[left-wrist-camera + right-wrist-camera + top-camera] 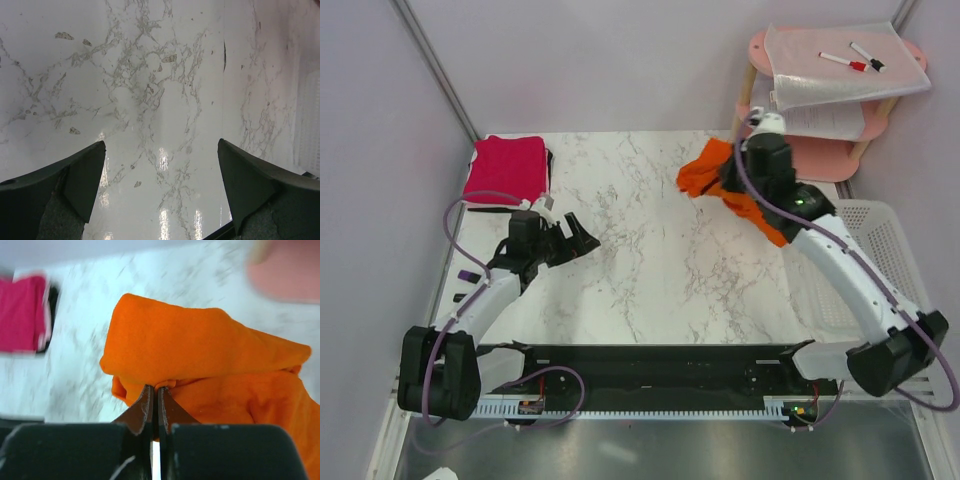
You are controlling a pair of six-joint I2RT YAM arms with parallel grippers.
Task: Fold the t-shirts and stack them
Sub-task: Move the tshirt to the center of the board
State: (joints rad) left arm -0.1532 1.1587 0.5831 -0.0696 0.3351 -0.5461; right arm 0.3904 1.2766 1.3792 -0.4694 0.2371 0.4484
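Note:
The orange t-shirt hangs bunched at the back right of the marble table, partly behind the right arm. My right gripper is shut on a fold of the orange t-shirt, the cloth pinched between its tips. The magenta-pink t-shirt lies folded flat at the back left corner; it also shows blurred as the pink t-shirt in the right wrist view. My left gripper hovers over bare marble at the left, open wide with nothing between its fingers.
A pink side table with white paper sheets and markers stands at the back right. A white basket sits by the table's right edge. Grey walls close in the back and left.

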